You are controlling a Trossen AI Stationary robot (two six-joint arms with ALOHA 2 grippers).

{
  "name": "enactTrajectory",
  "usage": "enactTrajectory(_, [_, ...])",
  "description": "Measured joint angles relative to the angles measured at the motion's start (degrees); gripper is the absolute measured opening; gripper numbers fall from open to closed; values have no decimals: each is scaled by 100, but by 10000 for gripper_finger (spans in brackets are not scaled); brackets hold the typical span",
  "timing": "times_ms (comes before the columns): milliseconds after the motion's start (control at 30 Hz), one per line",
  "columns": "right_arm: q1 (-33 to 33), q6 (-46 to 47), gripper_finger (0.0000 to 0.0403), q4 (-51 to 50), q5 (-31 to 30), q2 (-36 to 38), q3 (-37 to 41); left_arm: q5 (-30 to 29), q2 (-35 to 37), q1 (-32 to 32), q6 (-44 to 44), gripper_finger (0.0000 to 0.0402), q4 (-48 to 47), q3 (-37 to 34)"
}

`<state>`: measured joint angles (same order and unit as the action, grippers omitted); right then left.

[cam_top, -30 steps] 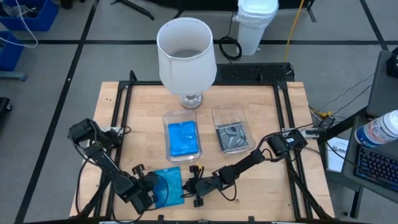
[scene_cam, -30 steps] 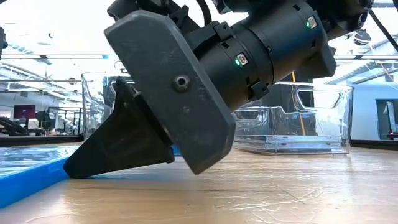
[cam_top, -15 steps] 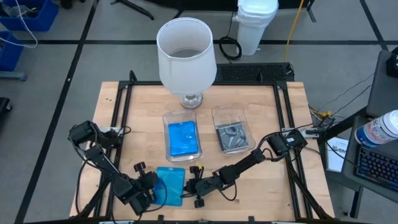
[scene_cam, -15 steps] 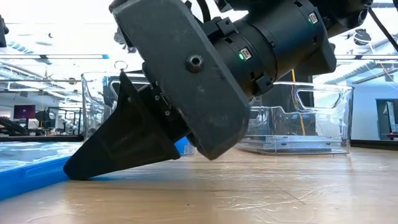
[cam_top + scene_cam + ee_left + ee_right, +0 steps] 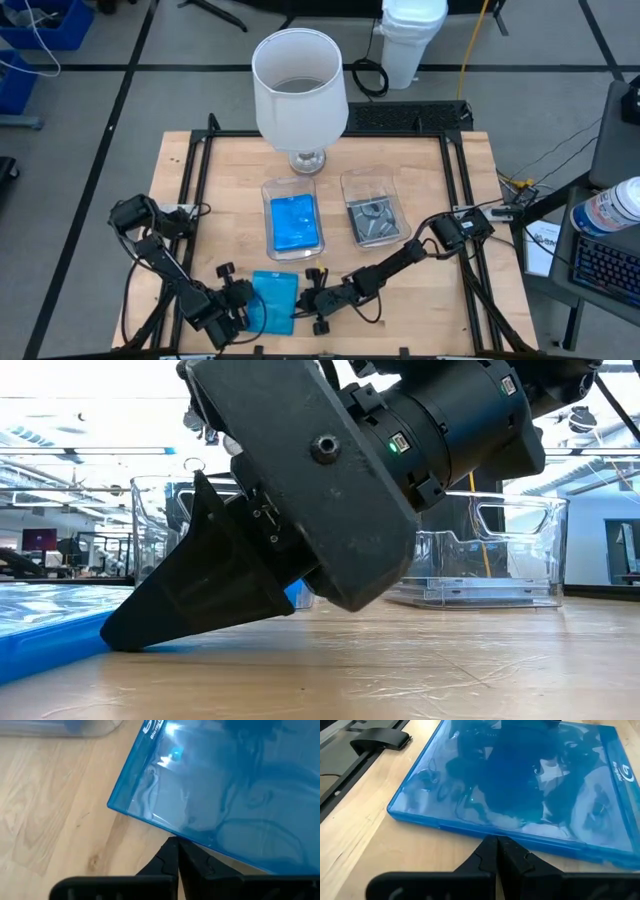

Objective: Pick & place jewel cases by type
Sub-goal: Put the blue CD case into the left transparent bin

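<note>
A bright blue jewel case (image 5: 275,298) lies flat on the wooden table near its front edge. It also shows in the left wrist view (image 5: 225,785) and the right wrist view (image 5: 515,785). My left gripper (image 5: 245,305) is shut at the case's left side, and my right gripper (image 5: 303,300) is shut at its right side. Farther back stand two clear trays. The left tray (image 5: 266,200) holds blue jewel cases (image 5: 293,222), and the right tray (image 5: 345,190) holds dark grey ones (image 5: 373,222). My left gripper sets its shut fingertips (image 5: 169,851) against the case's left long edge (image 5: 186,834), slanting down from the table's left. The case lies flat on the wood. My right gripper sets its shut fingertips (image 5: 490,849) against the right long edge (image 5: 495,831), near its middle. It slants down from the table's right, with its tip (image 5: 108,640) on the table.
A tall white shade on a glass stem (image 5: 300,85) stands at the far middle, behind the trays. Black frame rails (image 5: 370,745) run along the table's sides. The table's front edge lies close behind both grippers. Bare wood shows left and right of the trays.
My left gripper has rolled at its wrist while staying at the case's left side. The blue case has turned a little on the table and now lies squarer to the table's edges. Both grippers have stayed shut.
</note>
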<state>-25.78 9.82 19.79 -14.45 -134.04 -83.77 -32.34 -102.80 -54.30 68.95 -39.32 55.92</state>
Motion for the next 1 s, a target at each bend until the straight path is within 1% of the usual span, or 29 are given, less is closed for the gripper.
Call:
enactTrajectory(100, [4, 2, 4, -13, 32, 0, 1, -143, 0, 0, -161, 6, 50, 0])
enactTrajectory(300, [7, 0, 4, -15, 67, 2, 32, -303, 4, 0, -542, 22, 6, 199])
enactTrajectory(400, [7, 0, 4, 16, 73, 2, 107, -336, 13, 0, -696, 19, -16, 292])
enactTrajectory(600, [17, 2, 4, 596, 62, 0, 366, -369, 13, 0, -720, 5, -78, 345])
enactTrajectory(867, [29, 9, 4, 697, 19, -2, 404, -535, 13, 0, -717, 35, -109, 348])
enactTrajectory(1000, [37, 142, 4, 695, 16, -2, 404, -542, 13, 0, -730, 34, -115, 348])
